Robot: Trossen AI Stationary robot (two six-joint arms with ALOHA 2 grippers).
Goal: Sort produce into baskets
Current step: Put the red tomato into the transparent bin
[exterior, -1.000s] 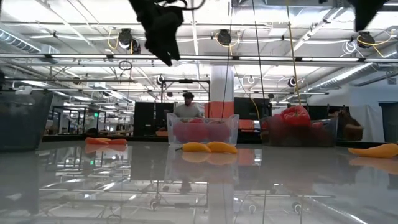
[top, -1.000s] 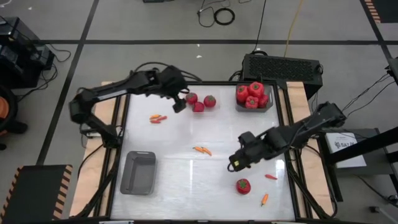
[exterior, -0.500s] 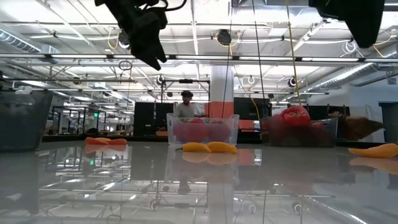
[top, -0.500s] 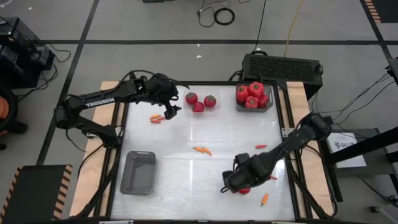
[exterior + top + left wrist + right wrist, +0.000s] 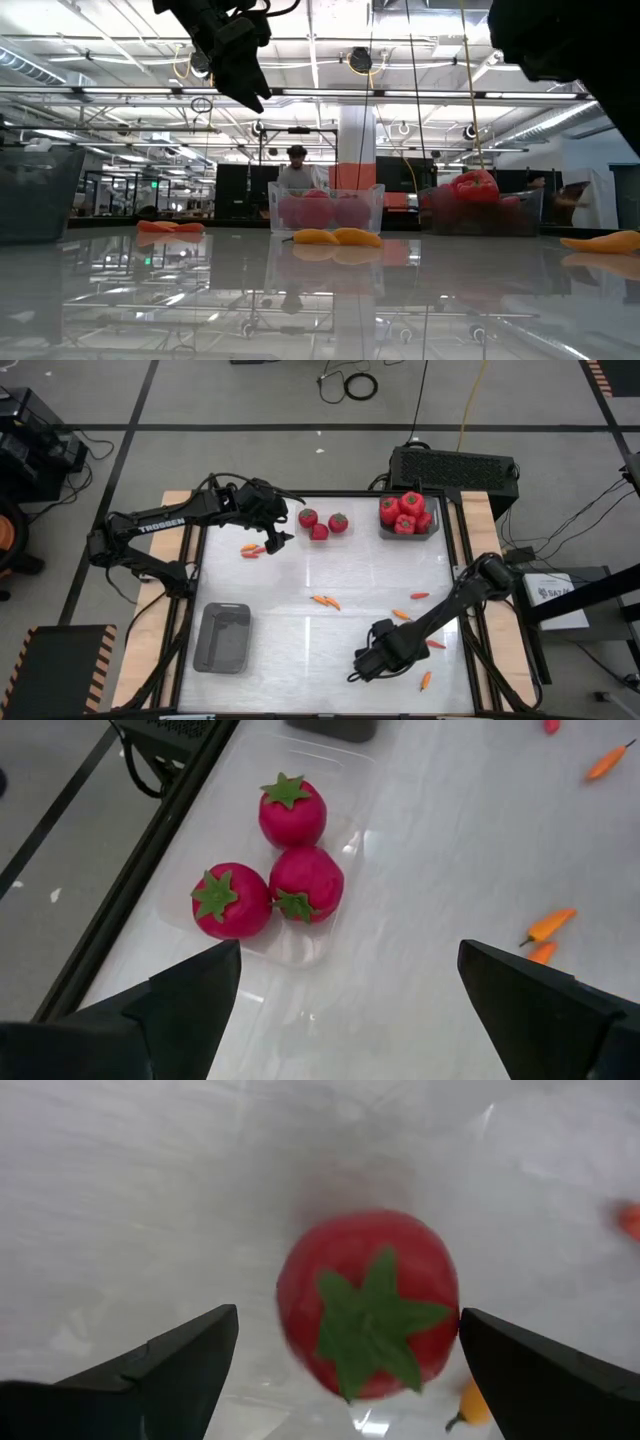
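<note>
While the right gripper [image 5: 358, 666] hangs over the near side of the table, fingers spread, a round red tomato with a green top [image 5: 368, 1302] is framed between them.
Left gripper [image 5: 270, 536], fingers apart, is held at far left beside one small orange and two small red peppers [image 5: 254, 548]; three red tomatoes [image 5: 270, 872] are seen ahead of it. Four red bell peppers fill the far-right grey tray [image 5: 432, 532]; the near-left grey plastic tray [image 5: 222, 638] holds none.

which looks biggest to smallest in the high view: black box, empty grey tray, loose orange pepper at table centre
1. black box
2. empty grey tray, clearly smaller than the box
3. orange pepper, by far the smallest
</note>
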